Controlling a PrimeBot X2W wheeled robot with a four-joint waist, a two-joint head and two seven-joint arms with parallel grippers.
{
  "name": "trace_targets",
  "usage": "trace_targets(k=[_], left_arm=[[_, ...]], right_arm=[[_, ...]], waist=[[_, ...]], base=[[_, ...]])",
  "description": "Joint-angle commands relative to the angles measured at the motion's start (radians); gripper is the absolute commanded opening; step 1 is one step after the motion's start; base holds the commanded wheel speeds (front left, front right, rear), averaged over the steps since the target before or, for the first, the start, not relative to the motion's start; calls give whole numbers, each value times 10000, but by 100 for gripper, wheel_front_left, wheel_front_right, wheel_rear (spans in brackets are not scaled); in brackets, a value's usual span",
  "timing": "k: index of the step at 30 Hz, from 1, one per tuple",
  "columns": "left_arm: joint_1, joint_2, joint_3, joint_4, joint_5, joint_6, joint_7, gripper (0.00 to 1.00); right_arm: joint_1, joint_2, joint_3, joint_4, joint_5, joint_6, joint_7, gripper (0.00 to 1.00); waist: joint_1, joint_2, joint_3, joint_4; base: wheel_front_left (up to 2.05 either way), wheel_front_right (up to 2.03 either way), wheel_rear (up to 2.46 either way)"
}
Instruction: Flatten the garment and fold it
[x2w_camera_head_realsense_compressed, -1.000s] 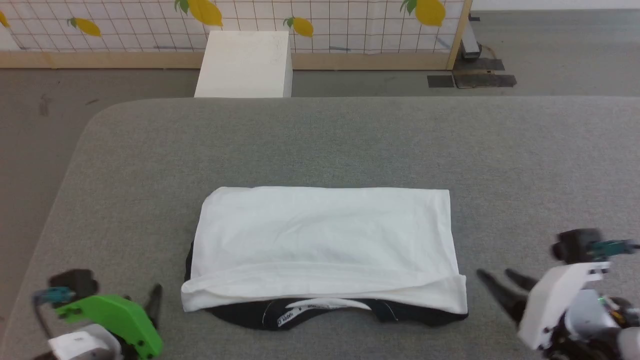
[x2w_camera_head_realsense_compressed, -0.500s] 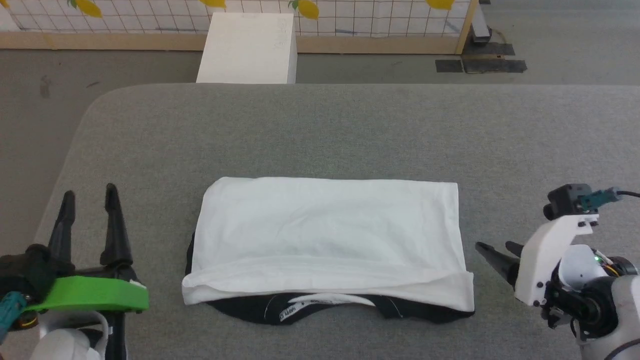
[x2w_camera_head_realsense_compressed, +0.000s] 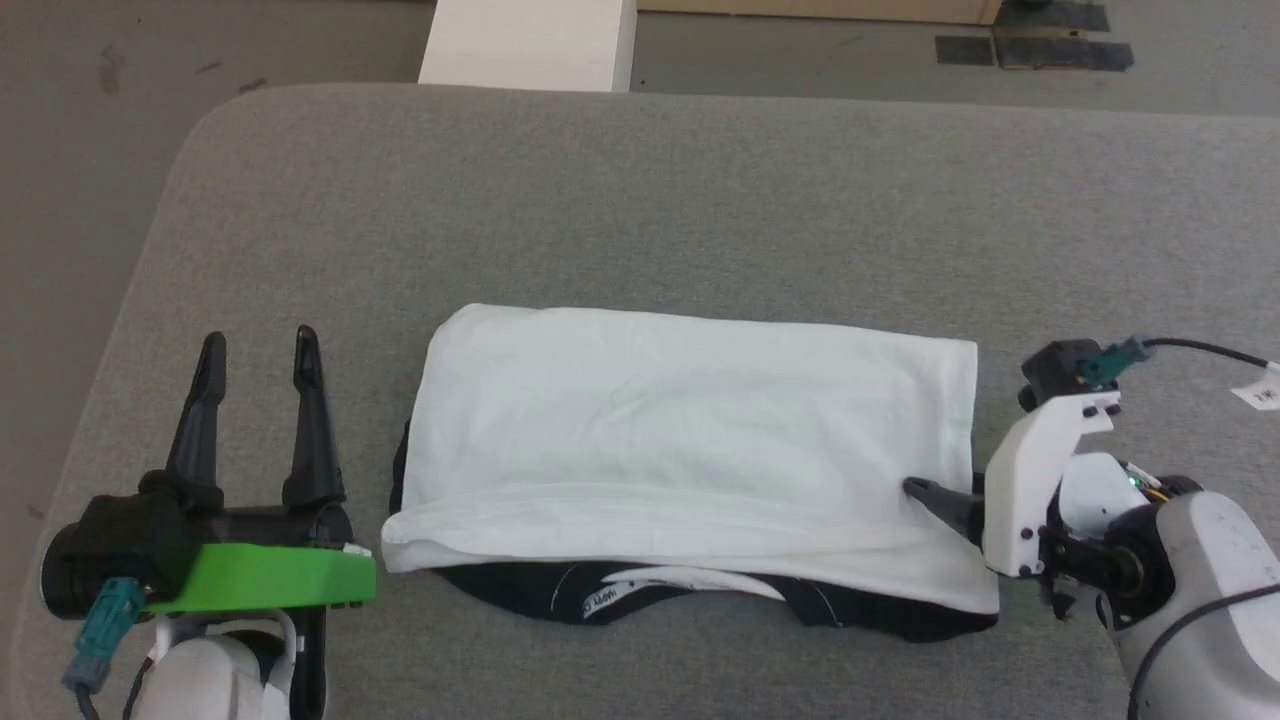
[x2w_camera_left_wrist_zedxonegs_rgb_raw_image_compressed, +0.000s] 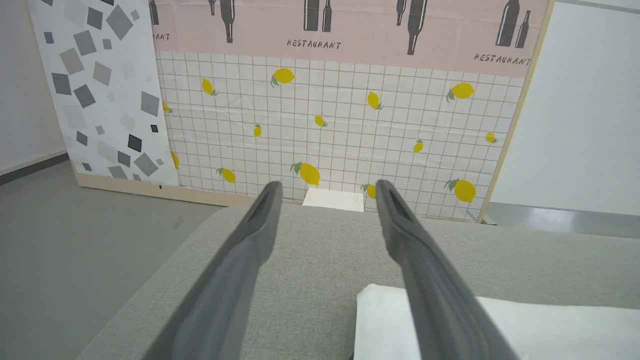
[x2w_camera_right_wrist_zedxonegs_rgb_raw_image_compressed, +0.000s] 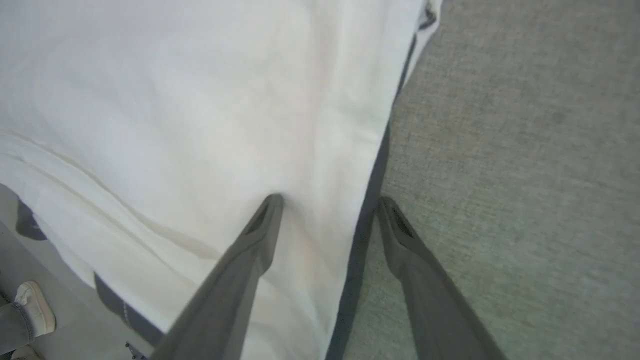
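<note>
1. The garment lies mid-table, already doubled once. Its white body is laid toward the robot, and the black collar trim peeks out under the near edge.
2. The step in hand looks like the next fold, taken from the short right end. The right gripper is placed there, close to the near corner.
3. To do it well, the lower finger should slide flat along the table and under every layer, dark cloth included. Pinching the top sheet alone would probably peel the first fold open.
4. The lift should be low and level, carrying the end straight across so the near and far edges stay lined up. The left gripper could steady or take the opposite end, because soft cloth drags and skews when it is pulled from one point.
5. Right jaws: spread wide and holding nothing. In the right wrist view they straddle the garment's right edge, one finger over the white cloth and the other over bare table just past the dark hem. I cannot tell whether either presses down.
6. Left jaws: also spread wide and empty. They are well above the table, off to the left of the garment's left end without touching it, with the fingers pointing toward the far edge.
7. Farther off, a white box stands on the floor past the table. The left wrist view shows a lemon-print panel behind it.
</note>
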Motion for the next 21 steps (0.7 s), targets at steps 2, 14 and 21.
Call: trace_targets(k=[2,14,21], left_arm=[[-181,-192,159,100,234,-195,-46,100],[-163,-890,716,441,798,-871,-46,100],[-1,-1077,1014,462,1025,-1023,-47,100]], right_arm=[[-184,192,367,373,128,-13,-123,100],[-693,60,1318,1155,505,-13,-615,0],[-661,-621,707,1225,647,-13,-878,0]], waist=[[0,0,180,159],[0,0,96,246],[0,0,-111,48]], base=[[0,0,0],[0,0,0],[0,0,0]])
